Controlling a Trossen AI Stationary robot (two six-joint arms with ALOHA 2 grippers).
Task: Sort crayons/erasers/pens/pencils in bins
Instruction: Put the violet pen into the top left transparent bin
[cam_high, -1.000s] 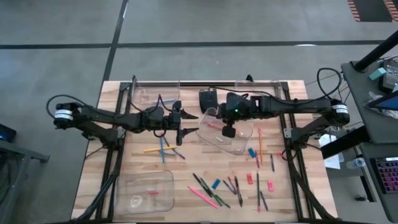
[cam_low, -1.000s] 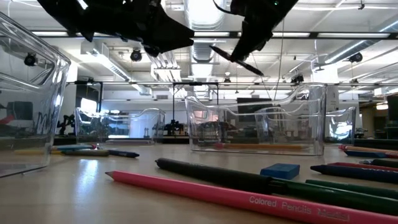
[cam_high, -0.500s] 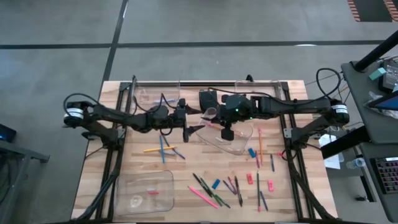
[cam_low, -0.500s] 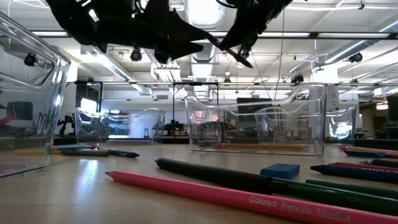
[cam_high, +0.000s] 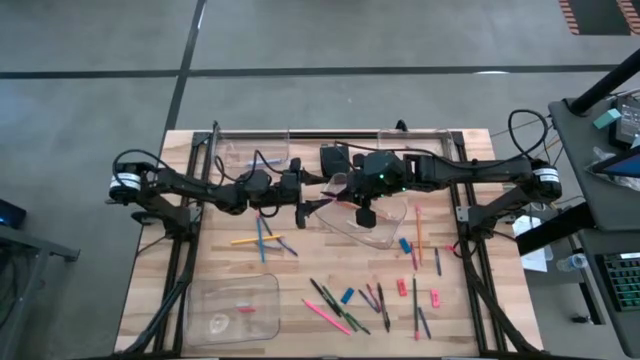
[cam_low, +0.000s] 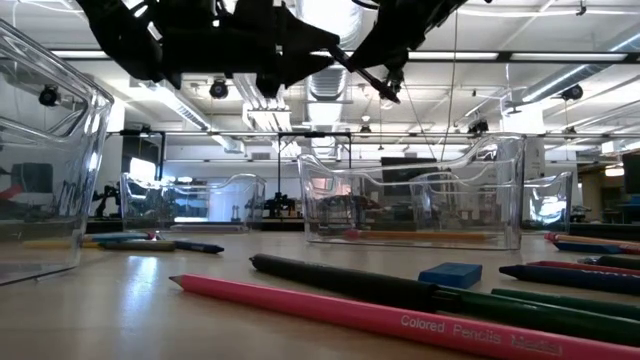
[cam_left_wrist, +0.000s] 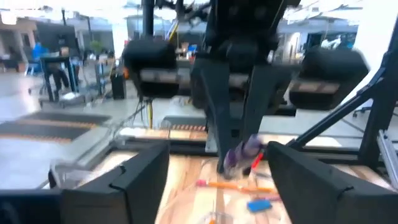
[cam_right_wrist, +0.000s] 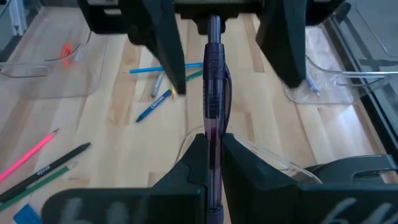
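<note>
I have the right claw (cam_right_wrist: 213, 163) clamped tight on a purple pen (cam_right_wrist: 214, 93), holding it in the air above the clear bin (cam_high: 385, 228) near the middle of the tabletop (cam_high: 290, 275). The pen's free end points towards nine o'clock, straight at the left claw (cam_high: 300, 201), which faces it with its fingers (cam_left_wrist: 140, 180) spread wide and empty. From the left wrist camera I see the pen end-on between those spread fingers, though I cannot tell whether they touch it. Loose pencils (cam_high: 262, 240) lie on the wood at about seven o'clock from the left claw. More pencils, pens and erasers (cam_high: 403, 288) are scattered at five o'clock of the tabletop. A second bin (cam_high: 232, 308) sits at seven o'clock, and two more (cam_high: 250, 150) line the twelve o'clock edge. In the low view a pink pencil (cam_low: 400, 322) lies nearest.
</note>
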